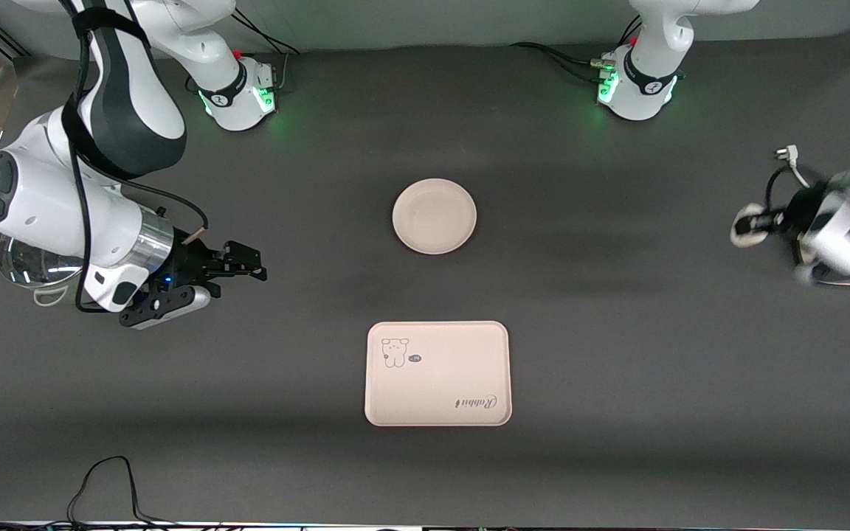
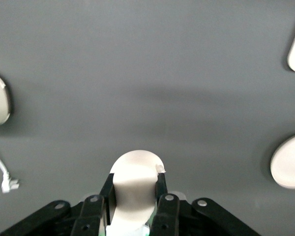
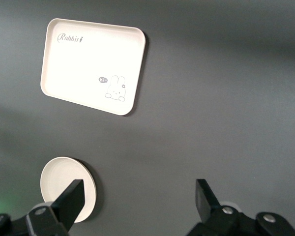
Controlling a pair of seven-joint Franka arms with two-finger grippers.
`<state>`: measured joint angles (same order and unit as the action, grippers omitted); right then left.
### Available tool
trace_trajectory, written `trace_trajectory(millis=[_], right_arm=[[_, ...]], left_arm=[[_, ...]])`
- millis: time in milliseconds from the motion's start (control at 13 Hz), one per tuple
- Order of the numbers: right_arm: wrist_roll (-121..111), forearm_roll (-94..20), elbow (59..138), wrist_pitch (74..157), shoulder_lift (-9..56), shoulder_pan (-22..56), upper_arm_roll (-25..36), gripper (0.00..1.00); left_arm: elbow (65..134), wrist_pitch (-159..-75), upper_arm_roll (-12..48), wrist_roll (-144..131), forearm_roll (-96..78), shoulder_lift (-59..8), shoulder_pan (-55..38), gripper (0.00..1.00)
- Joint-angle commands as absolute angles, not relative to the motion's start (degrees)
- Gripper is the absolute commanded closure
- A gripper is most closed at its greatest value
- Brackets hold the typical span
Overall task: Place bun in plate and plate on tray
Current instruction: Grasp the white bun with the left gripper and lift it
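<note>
Already the bun (image 2: 136,172) is clamped in the left gripper (image 1: 750,225) at the front view's right edge. From it the plate (image 1: 434,216) lies toward frame centre, with the tray (image 1: 437,373) below. The right gripper (image 1: 237,271), jaws wide and empty, is kept waiting at middle left.

Matt dark table (image 1: 617,332), smooth matt plate (image 1: 434,216), tray (image 1: 437,383), bun (image 2: 136,169)

A dark grey table (image 1: 617,332) carries 1 loose white plug on its cord (image 1: 790,158) near the left arm's end; black cable (image 1: 104,487) loops at the edge nearest the front camera.
</note>
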<state>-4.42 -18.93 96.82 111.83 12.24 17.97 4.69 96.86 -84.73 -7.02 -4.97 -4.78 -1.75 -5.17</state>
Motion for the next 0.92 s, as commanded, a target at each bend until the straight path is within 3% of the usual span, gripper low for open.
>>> trace_trajectory(millis=[0,154,385,615,846], right_arm=[[-3.6,-20.4,96.7,113.0,12.4,18.9,5.1,0.00],[-3.5,-20.6,96.6,113.6,12.5,18.9,5.1,0.00],[-3.4,-20.6,96.7,114.8,13.5,18.9,5.1,0.00],[-3.3,-20.7,96.8,116.6,14.7,20.3,5.1,0.00],[-3.3,-20.7,96.9,116.7,15.6,21.3,5.1,0.00]], left_arm=[[100.0,-82.5,-7.0,-4.7,-5.4,3.7,-4.8,0.64],[102.2,-83.8,-4.4,-10.7,-5.7,5.4,-6.1,0.63],[102.2,-88.1,5.5,-28.3,-6.3,4.2,-9.4,0.64],[102.2,-96.3,13.0,-44.3,-7.7,-0.5,-14.8,0.64],[102.1,-106.0,15.6,-58.9,-7.5,-6.8,-23.1,0.64]])
